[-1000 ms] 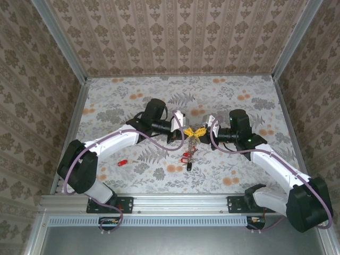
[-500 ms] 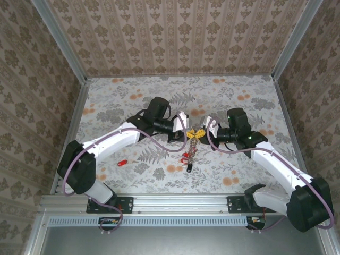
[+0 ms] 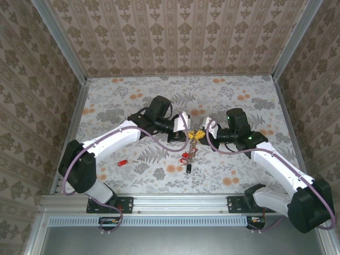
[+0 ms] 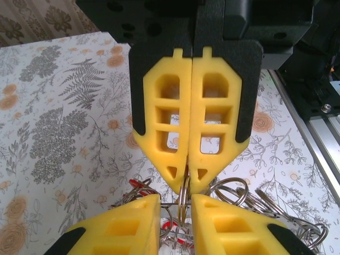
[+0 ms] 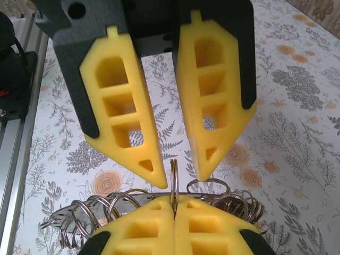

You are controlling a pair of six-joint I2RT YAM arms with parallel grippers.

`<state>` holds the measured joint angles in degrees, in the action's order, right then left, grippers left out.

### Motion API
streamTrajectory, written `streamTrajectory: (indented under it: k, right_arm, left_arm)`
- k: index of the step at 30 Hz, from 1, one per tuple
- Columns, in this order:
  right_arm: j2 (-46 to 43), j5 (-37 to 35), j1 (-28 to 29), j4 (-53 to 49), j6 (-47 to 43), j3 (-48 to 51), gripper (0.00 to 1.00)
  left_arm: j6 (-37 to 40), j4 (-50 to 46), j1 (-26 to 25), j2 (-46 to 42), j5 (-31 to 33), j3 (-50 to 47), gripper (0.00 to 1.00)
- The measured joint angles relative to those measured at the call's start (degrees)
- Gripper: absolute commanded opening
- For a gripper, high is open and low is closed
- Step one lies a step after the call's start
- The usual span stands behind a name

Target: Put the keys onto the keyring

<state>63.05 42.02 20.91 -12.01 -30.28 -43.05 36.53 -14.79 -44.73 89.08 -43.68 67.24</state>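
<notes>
1. While the left gripper (image 3: 189, 133) and right gripper (image 3: 200, 134) meet tip to tip over the middle of the table (image 3: 239, 95) in the top view, a bunch of keys (image 3: 187, 155) dangles from them toward 6 o'clock. One loose red key (image 3: 122, 162) lies well apart at 8 o'clock. At this size the jaws cannot be read here.

2. From the left wrist, the left gripper (image 4: 175, 210) sits at 6 o'clock with its pads parted and grasping nothing. A thin split ring (image 4: 183, 204) stands edge-on in the gap. The right gripper (image 4: 187, 183) faces it from 12 o'clock, clenched. The keyring (image 4: 234, 191), a tangle of grey wire loops, spreads toward 4 o'clock.

3. From the right wrist, the right gripper (image 5: 174, 204) at 6 o'clock is pinched shut on the split ring (image 5: 173, 178). The left gripper (image 5: 178, 174) at 12 o'clock straddles the ring with daylight on both sides. The keyring (image 5: 122, 204) fans out toward 8 o'clock.

4. The step looks like a re-grip or hand-off.
   - The right should hold firm so the ring stays upright and the bunch does not swing.
   - If the left closes, it should centre on the ring and bite above the right's pads.
   - If it leaves for the red key, it should back straight out, since a sideways drift could snag a loop.
</notes>
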Motion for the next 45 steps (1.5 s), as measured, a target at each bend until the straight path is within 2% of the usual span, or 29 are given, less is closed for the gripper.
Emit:
streamTrajectory:
  k: [9,16,20,23,27,33,38,45]
  right_arm:
    - [-0.5,0.0,0.0,0.2,0.0,0.0,0.00]
    - [-0.5,0.0,0.0,-0.1,0.0,0.0,0.00]
    - [-0.5,0.0,0.0,-0.3,-0.2,0.0,0.00]
    - [-0.5,0.0,0.0,-0.3,-0.2,-0.1,0.00]
    - [-0.5,-0.3,0.0,-0.3,-0.2,-0.2,0.00]
    - [-0.7,-0.9,0.0,-0.4,-0.2,-0.3,0.05]
    - [-1.0,-1.2,-0.2,1.7,1.2,0.5,0.12]
    - [-1.0,1.1,-1.0,9.2,5.3,3.8,0.15]
  left_arm:
    - [0.4,-0.4,-0.3,0.3,-0.1,0.3,0.13]
    - [0.4,-0.3,-0.3,0.3,-0.6,0.4,0.21]
    - [0.4,0.2,-0.3,0.3,-0.9,0.4,0.21]
    - [0.4,1.0,-0.3,0.3,-1.0,0.4,0.18]
    - [0.1,1.0,-0.3,0.3,-1.4,0.4,0.00]
    - [0.1,1.3,-0.3,0.3,-1.7,0.4,0.00]
    - [-3.1,6.7,0.6,0.3,-4.0,-1.9,0.00]
    - [-9.8,16.3,2.1,-0.5,-7.9,-7.1,0.00]
